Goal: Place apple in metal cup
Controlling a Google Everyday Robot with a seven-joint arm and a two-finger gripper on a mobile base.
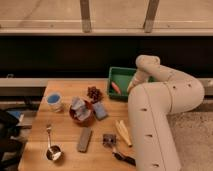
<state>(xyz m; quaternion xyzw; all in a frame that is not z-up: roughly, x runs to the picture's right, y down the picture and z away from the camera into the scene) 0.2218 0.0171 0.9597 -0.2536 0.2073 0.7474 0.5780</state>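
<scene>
My end effector (131, 86) is down inside the green bin (120, 71) at the far right of the counter (40, 131); I cannot tell its state. The metal cup (54, 153) stands near the counter's front-left corner.

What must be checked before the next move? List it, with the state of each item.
1. The gripper is down in the green bin: ok.
2. The apple is in sight: not ok; only a long orange-red piece shows in the bin.
3. The apple is held: cannot tell.
4. The metal cup sits at the near left corner of the table, away from the arm: ok.
5. The metal cup is empty: cannot tell.
</scene>
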